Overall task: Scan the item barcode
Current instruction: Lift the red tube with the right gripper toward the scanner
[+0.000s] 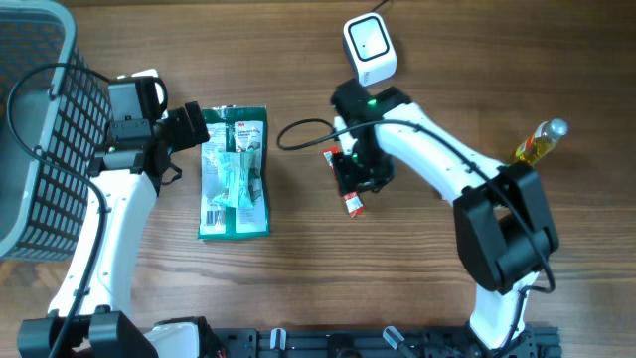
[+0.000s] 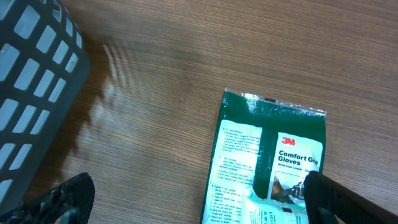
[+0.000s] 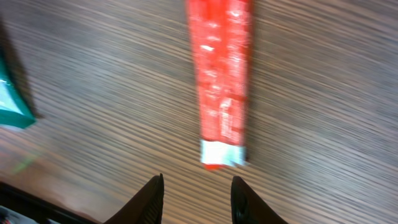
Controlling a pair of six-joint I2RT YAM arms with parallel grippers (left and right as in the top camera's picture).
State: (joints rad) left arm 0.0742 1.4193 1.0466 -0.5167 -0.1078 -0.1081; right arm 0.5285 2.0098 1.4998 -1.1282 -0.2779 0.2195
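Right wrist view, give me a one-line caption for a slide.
Right gripper, jaws apart, just short of a red packet lying on the wooden table, green pack at left edge.

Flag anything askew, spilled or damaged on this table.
Nothing looks spilled or damaged. The red packet lies loose on the table ahead of the right gripper, whose jaws are apart and empty. The glove pack lies flat. Whether the yellow bottle is upright or tipped is unclear.
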